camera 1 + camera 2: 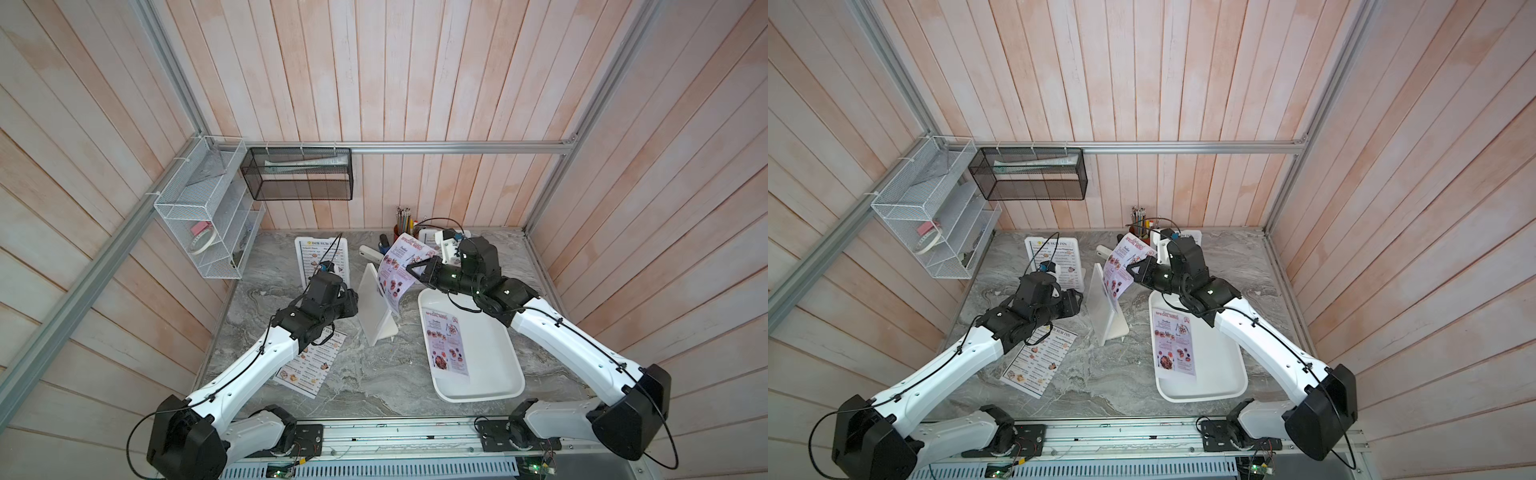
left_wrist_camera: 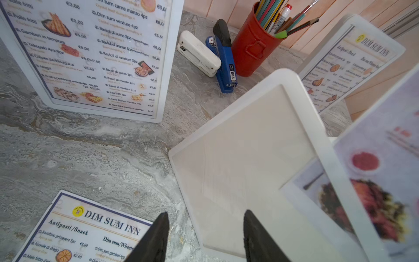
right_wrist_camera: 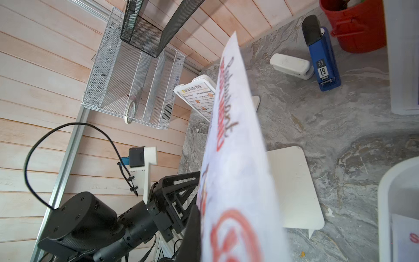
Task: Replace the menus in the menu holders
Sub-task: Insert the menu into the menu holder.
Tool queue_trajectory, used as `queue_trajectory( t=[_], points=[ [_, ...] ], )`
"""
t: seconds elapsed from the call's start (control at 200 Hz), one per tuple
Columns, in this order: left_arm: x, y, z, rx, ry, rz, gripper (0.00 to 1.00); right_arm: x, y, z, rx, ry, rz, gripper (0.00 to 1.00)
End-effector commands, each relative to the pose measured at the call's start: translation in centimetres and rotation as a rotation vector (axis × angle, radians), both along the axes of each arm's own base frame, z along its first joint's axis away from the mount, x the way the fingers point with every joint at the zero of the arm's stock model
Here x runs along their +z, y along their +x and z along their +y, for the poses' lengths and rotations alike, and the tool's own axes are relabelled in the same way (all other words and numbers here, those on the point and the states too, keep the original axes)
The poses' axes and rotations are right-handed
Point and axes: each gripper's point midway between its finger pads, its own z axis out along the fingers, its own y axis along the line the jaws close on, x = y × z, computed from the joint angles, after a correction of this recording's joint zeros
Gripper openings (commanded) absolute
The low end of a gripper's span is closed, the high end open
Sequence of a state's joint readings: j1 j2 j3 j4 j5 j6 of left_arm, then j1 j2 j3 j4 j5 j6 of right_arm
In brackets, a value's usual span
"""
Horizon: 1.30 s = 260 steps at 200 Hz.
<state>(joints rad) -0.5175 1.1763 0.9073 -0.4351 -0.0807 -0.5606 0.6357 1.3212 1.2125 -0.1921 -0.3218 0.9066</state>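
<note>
My right pincer (image 1: 412, 266) pinches a pinkish SPECIAL MENU sheet (image 1: 392, 274), which curls down just beside the empty white holder (image 1: 372, 309) standing mid-surface. A loose DIM SUM INN sheet (image 1: 309, 370) lies flat nearby.

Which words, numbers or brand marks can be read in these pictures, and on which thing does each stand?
"DIM SUM INN": loose menu lying flat.
"Antipasti /Snack": same loose menu.
"Ravioli di verdure 5pz": framed menu.
"50": blue stapler.
Red heading of the lifted pink sheet: too blurred.
Small print on the sheet in the white tray: too small.
</note>
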Motion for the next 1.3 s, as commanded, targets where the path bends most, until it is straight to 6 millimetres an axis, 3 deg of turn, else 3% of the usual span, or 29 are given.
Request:
queue_trajectory(
  t=[0.0,0.55,0.99,1.295],
  points=[
    [0.5,0.4,0.1,0.0,0.028,-0.008,0.55,1.9,0.9,0.4,0.033,0.026,-0.077,0.0],
    [1.6,1.5,-0.1,0.006,0.044,-0.022,0.56,2.0,3.6,2.5,0.097,-0.003,-0.22,0.0],
    [2.6,2.4,0.1,0.005,0.049,-0.035,0.55,-0.2,3.1,2.7,0.102,-0.02,-0.254,0.0],
    [2.3,2.6,0.1,0.006,0.047,-0.032,0.56,0.4,1.9,2.8,0.09,0.012,-0.348,0.0]
  ],
)
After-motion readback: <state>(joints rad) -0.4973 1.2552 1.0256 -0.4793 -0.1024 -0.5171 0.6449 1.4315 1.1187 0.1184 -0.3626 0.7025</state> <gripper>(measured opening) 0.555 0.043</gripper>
